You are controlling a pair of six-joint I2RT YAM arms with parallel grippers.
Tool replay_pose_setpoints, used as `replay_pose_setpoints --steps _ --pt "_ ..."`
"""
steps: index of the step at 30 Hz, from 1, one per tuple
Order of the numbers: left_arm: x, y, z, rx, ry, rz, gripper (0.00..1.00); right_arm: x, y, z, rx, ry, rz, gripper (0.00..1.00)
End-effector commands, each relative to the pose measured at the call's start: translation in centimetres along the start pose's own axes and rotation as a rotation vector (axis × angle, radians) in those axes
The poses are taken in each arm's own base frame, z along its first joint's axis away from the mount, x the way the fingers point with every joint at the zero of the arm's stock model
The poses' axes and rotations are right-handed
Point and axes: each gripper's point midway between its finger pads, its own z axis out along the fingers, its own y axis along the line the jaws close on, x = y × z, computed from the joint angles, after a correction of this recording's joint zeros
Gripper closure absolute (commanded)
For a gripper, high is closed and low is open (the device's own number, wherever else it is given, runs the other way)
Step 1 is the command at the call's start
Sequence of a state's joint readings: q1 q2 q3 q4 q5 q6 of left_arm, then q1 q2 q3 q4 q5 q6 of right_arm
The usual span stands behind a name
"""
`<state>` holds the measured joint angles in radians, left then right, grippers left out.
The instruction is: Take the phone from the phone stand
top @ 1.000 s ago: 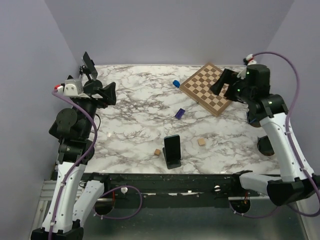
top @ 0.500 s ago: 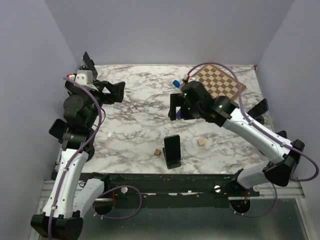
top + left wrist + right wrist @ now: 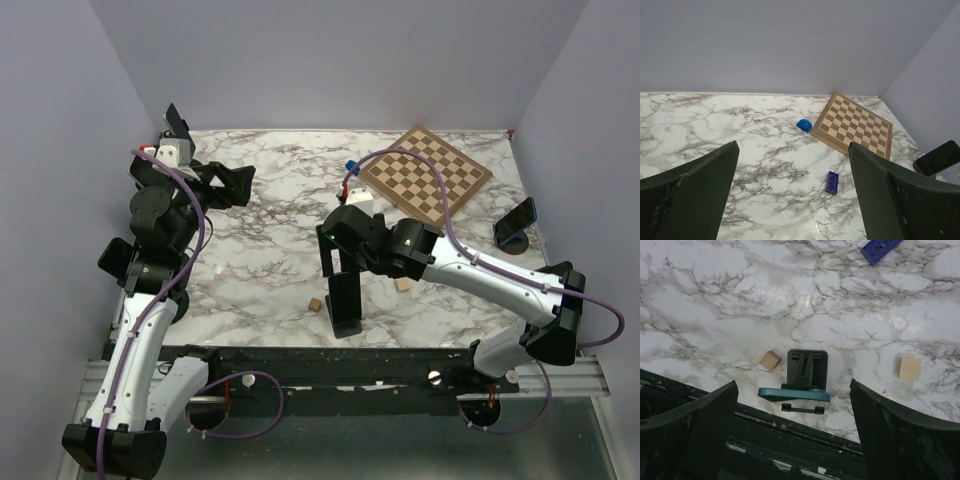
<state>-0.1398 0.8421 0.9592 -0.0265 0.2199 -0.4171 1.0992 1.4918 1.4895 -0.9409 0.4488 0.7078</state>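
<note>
Now the right gripper (image 3: 792, 387) hangs wide open above the dark teal-edged phone (image 3: 794, 394), upright in its black plastic stand (image 3: 807, 367) at the white marble desk's (image 3: 715, 300) near edge; the left gripper (image 3: 794, 147) is also wide open.

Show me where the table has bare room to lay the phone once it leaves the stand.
The widest bare table lies left of the phone and stand, beyond the small wooden cube. The far-left stretch before the blue cap is bare too. Crowded on the right: chessboard, purple brick, second cube, another phone.
</note>
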Motion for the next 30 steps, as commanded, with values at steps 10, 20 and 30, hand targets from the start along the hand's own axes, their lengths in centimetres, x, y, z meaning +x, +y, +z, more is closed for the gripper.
replay_pose_setpoints --steps 10,20,30 --pt "-0.7 -1.0 0.1 0.032 0.003 -0.019 0.01 6.1 0.1 -1.2 0.115 -0.124 -0.083 0.00" --pt "-0.2 -1.0 0.5 0.039 0.023 -0.033 0.01 6.6 0.2 -0.1 -0.027 -0.291 0.024 0.00" --pt "0.3 -0.8 0.9 0.035 0.041 -0.035 0.01 7.3 1.0 1.0 -0.114 -0.357 -0.018 0.00"
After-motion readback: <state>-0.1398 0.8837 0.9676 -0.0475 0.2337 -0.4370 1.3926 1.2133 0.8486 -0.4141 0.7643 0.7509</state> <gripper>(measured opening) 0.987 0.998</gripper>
